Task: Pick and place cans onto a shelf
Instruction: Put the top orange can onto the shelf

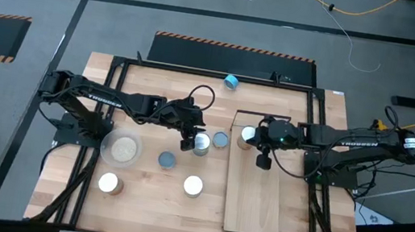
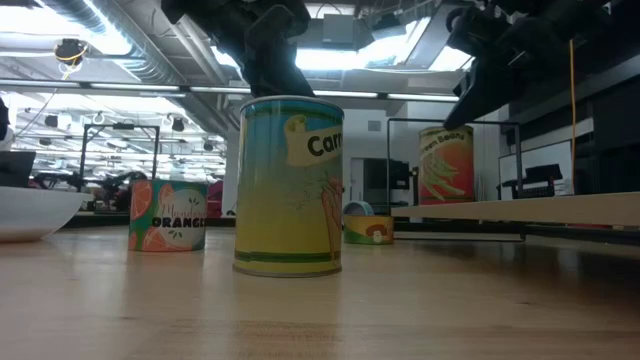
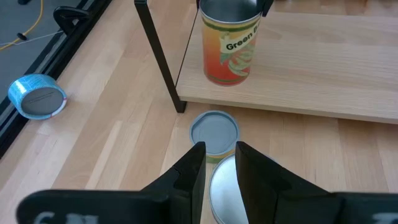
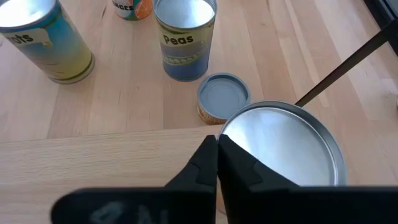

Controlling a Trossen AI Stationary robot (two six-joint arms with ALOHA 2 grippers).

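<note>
- You have one can done: the green beans can [image 1: 248, 135] stands upright on the shelf [image 1: 257, 196], at its far end by the black frame; the rest of the board is bare.
- Left on the surface, going left to right in the high view: a shiny-topped can [image 1: 109, 183] near the front edge just below the clear dish [image 1: 121, 149], a low grey-topped can [image 1: 166, 160], the carrots can [image 1: 193, 185], the peas can [image 1: 202, 142], and a short grey-topped can [image 1: 220, 140] just beside the shelf's edge (a blue-topped one [image 1: 231, 81] lies well apart at the back).
- Your left hand [image 1: 187, 142] hangs over the peas can, fingers narrowly parted astride its rim; I cannot tell whether it truly grips.
- Your right hand [image 1: 263, 161] sits over the shelf just beside the green beans can, fingers pressed together on its rim, holding it.
- The cans look small and upright, with bright paper labels and silver or dull grey tops.
</note>
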